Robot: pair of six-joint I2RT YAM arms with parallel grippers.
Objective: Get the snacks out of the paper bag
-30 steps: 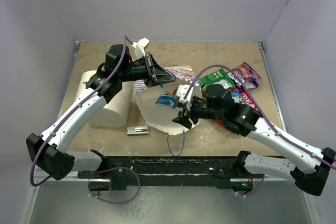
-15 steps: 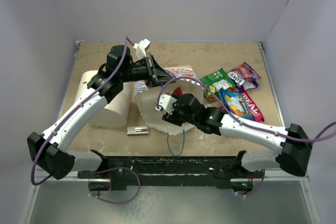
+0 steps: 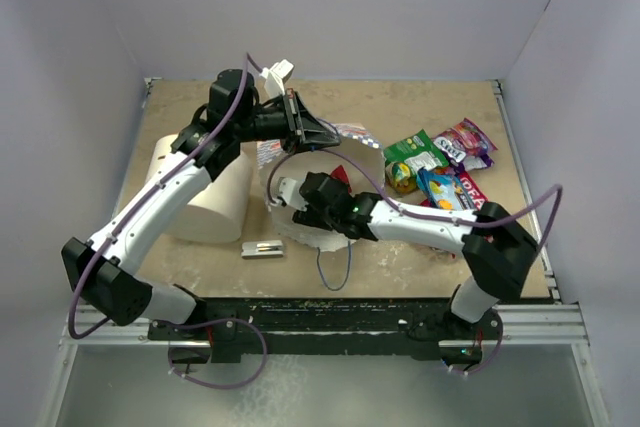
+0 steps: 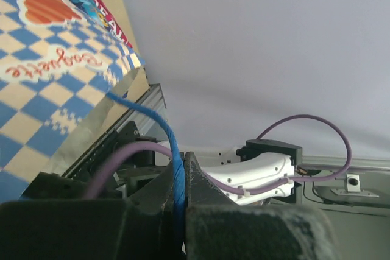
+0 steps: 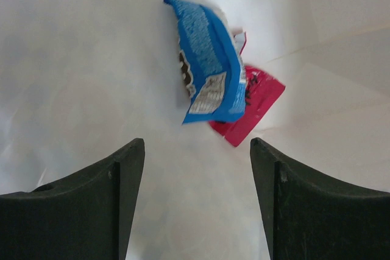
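My left gripper (image 3: 322, 133) is shut on the thin blue string handle (image 4: 175, 172) of the paper bag (image 3: 300, 232) and holds the bag's mouth up. The bag's blue-and-white checkered side (image 4: 49, 89) fills only the left part of the left wrist view. My right gripper (image 3: 290, 199) is at the bag's mouth, and its fingers cannot be made out from above. In the right wrist view this gripper (image 5: 198, 147) is open and empty. It points at a blue snack packet (image 5: 207, 59) lying over a red one (image 5: 259, 98) on the cream interior (image 5: 79, 59). Both packets lie a little beyond the fingertips.
Green (image 3: 413, 152), purple (image 3: 466, 139), blue-orange (image 3: 443, 192) and red (image 3: 472, 194) packets lie on the table at the right. A white cylinder (image 3: 215, 202) stands left of the bag, with a grey clip (image 3: 262, 247) in front of it. The bag's other string (image 3: 335, 272) trails toward the front rail.
My right arm has come down from above into the bag's mouth, its jaws widening. The left gripper has lifted the handle a little higher and farther back.
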